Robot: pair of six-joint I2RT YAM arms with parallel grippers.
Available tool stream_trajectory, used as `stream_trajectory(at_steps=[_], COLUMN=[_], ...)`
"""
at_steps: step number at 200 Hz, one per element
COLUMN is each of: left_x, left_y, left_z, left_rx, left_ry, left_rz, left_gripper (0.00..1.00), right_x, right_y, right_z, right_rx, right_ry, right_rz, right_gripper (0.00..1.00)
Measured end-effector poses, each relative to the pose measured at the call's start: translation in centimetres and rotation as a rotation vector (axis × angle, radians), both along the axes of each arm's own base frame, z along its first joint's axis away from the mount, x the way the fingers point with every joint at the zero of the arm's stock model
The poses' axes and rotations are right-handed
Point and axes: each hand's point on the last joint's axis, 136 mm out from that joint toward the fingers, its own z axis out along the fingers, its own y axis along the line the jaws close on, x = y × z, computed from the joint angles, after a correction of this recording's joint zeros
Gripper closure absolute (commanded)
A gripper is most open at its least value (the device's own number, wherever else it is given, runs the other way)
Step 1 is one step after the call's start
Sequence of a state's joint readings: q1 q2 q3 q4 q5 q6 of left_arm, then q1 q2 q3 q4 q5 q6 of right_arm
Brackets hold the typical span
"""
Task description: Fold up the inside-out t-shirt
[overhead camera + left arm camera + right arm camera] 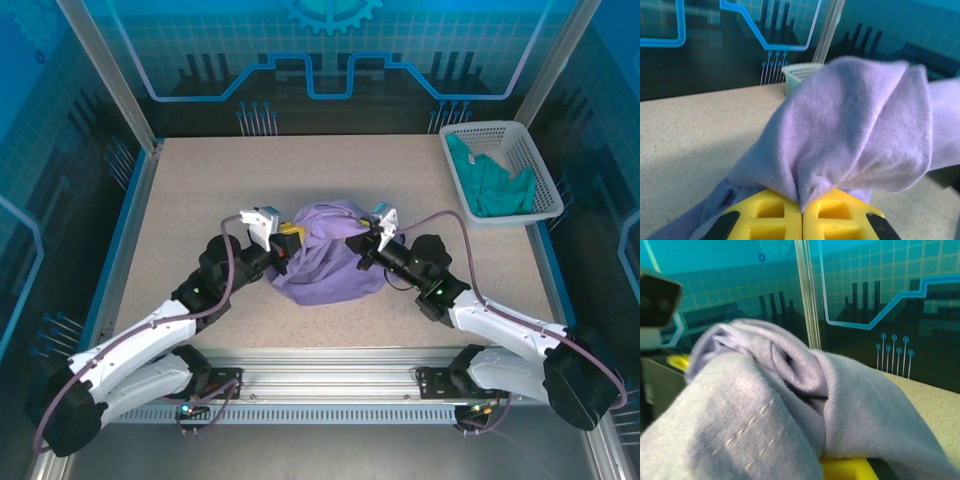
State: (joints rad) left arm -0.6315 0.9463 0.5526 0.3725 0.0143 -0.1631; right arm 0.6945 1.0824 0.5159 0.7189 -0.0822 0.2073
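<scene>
The inside-out t-shirt (325,255) sits bunched in a lavender heap at the middle of the table (200,190), a little closer to the near edge than the far one. It is gathered up between the two arms.

The left gripper (286,243) is at the heap's left side. In the left wrist view its yellow fingers (770,217) are pressed fully together, with a fold of the shirt (855,135) pinched in the seam between them and fanning upward.

The right gripper (358,245) is at the heap's right side, closed. In the right wrist view the cloth (750,420), with a line of stitching showing, drapes over its yellow fingers (845,469) and hides the pinch itself.

A white slatted basket (545,170) stands at the table's far right corner, well apart from the shirt. In it lies a crumpled teal-green garment (495,185).
</scene>
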Motion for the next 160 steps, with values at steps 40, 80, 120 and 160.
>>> stream_trajectory(at_steps=[40, 80, 120, 160], left_x=[0.0, -1.1, -2.3, -2.1], left_y=[-2.0, -3.3, -4.2, -5.2], left_z=[-2.6, -1.5, -1.0, -1.0], left_rx=[0.053, 0.018, -0.012, -0.055], left_ry=[0.041, 0.009, 0.006, 0.028], left_rz=[-0.093, -0.198, -0.282, -0.323], left_gripper=[0.70, 0.53, 0.40, 0.43], right_x=[-1.3, -1.2, -1.3, -2.1], right_y=[1.0, 0.3, -1.0, -0.7], right_z=[-0.9, -1.8, -1.3, -1.7], right_rx=[-0.051, -0.114, -0.141, -0.153], right_ry=[-0.014, -0.015, -0.038, -0.035], right_rz=[0.034, 0.007, -0.011, 0.041], right_gripper=[1.00, 1.00, 1.00, 1.00])
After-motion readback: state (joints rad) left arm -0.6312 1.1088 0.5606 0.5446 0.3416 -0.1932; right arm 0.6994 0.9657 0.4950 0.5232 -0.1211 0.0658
